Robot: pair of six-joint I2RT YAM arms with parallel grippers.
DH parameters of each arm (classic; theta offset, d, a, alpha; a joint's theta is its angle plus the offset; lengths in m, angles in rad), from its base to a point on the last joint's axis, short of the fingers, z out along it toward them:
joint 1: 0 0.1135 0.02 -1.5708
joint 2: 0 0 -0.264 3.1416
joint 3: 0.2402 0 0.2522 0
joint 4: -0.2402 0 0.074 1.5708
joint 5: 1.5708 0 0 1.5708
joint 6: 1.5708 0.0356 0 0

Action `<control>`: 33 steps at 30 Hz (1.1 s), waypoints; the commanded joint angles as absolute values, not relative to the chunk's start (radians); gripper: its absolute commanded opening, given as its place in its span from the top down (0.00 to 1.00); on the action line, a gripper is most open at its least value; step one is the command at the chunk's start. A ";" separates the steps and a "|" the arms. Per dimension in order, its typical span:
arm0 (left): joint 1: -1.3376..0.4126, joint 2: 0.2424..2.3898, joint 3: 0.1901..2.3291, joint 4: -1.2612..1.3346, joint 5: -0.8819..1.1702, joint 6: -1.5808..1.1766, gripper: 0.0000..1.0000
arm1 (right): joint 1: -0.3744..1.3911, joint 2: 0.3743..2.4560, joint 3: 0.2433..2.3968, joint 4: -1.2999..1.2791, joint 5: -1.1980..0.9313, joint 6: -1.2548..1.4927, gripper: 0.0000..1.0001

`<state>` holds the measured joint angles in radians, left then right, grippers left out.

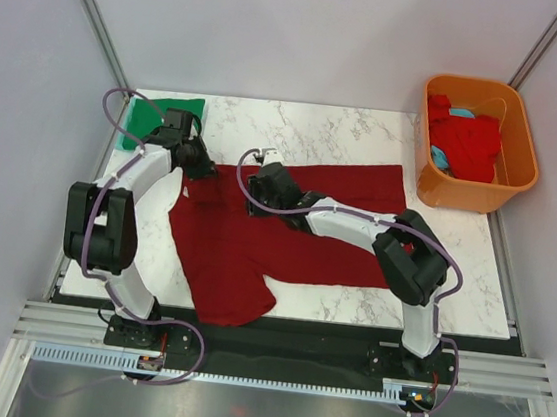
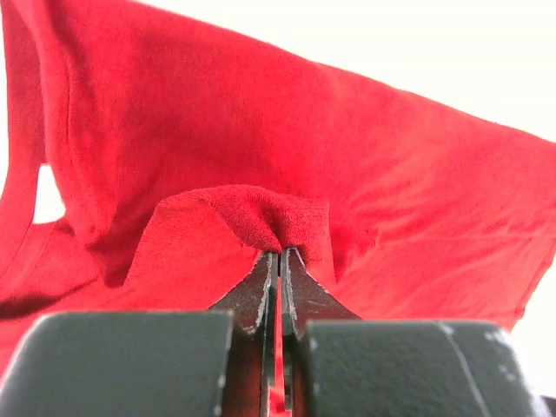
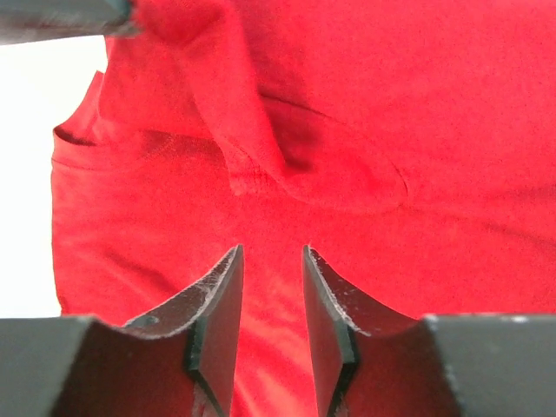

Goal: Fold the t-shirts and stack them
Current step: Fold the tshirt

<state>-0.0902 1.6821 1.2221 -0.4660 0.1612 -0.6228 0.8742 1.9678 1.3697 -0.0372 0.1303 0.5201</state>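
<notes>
Dark maroon t-shirt point(image 1: 244, 245) lies spread on the marble table point(image 1: 347, 136), centre of the top view. Its long axis runs roughly left to right, tilted slightly up toward the right. The neck end looks to be at the left, where a small patch of white table shows through. One sleeve lobe sticks down toward the bottom edge of the table, and the wide body reaches to the right, near the orange tub point(image 1: 471, 198). Left gripper point(image 2: 280, 252) is clamped tight on a ribbed fold of the maroon cloth, probably the collar, at the shirt's upper-left edge; the fold bunches up just above the fingertips. Right gripper point(image 3: 271, 252) sits just right of it, over the upper-middle of the shirt. Its jaws are parted with nothing between them, only flat cloth below; I cannot tell whether the tips touch the fabric. A green t-shirt point(image 1: 158, 114) lies folded at the upper-left table corner, behind the left arm. A red t-shirt point(image 1: 467, 140) and a light blue one point(image 1: 460, 114) are crumpled in the tub at upper right.
</notes>
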 commanded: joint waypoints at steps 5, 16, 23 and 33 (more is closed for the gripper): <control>-0.060 1.796 1.336 -0.462 0.268 -0.606 0.98 | 0.930 2.075 1.480 0.048 0.129 0.259 0.62; -0.011 1.842 1.336 -0.460 0.353 -0.607 0.98 | 0.965 2.203 1.598 0.025 0.234 0.242 0.60; -0.003 1.842 1.321 -0.460 0.359 -0.603 0.98 | 0.974 2.249 1.652 0.003 0.282 0.245 0.60; -0.002 1.836 1.318 -0.460 0.357 -0.607 0.98 | 0.982 2.279 1.666 -0.029 0.314 0.273 0.62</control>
<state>-0.0074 1.8397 1.3113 -0.4690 0.3271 -0.6228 0.9737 2.2662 1.6291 -0.0174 0.2787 0.2600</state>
